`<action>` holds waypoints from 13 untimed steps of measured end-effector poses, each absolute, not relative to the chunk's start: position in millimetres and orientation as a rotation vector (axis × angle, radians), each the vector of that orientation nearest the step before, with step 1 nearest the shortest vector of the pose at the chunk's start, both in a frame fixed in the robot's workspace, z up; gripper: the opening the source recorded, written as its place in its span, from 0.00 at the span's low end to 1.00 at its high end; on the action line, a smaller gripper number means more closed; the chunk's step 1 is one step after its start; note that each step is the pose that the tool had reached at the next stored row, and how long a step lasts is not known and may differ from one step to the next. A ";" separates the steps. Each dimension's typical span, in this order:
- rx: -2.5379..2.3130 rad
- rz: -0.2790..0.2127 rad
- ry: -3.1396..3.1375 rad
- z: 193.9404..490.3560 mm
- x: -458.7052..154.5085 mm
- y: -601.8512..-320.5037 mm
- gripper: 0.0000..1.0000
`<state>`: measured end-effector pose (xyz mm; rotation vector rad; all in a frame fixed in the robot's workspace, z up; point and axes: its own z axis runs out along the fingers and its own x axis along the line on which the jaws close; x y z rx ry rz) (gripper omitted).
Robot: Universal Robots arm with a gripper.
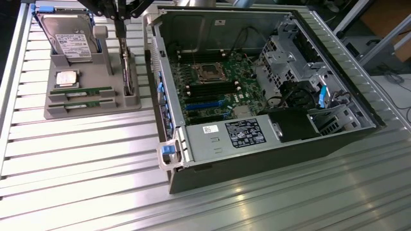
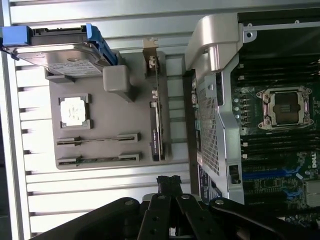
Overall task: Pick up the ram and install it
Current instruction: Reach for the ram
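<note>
Broadly, the desk [image 1: 77, 163] carried an open computer case [image 1: 257, 168], laid on its side so that its motherboard [image 1: 212, 91] faced up and could be reached from above. On the exterior view's left of the case sat a gray tray [image 1: 83, 110], whose moulded seats kept each part in a known spot. A hard drive [image 1: 67, 33] was propped at a tilt, a card [image 1: 128, 72] stood on edge, and a square processor [image 1: 67, 77] lay flat. Two ram sticks [image 1: 82, 90] rested in their grooves, one beside the other. The gripper [image 2: 170, 181] hung above the tray's card side, fingers pressed together on nothing, apart from the ram sticks.
</note>
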<state>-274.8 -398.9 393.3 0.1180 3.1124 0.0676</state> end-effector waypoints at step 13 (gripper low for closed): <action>0.118 0.068 3.112 393.3 -292.3 -398.9 0.11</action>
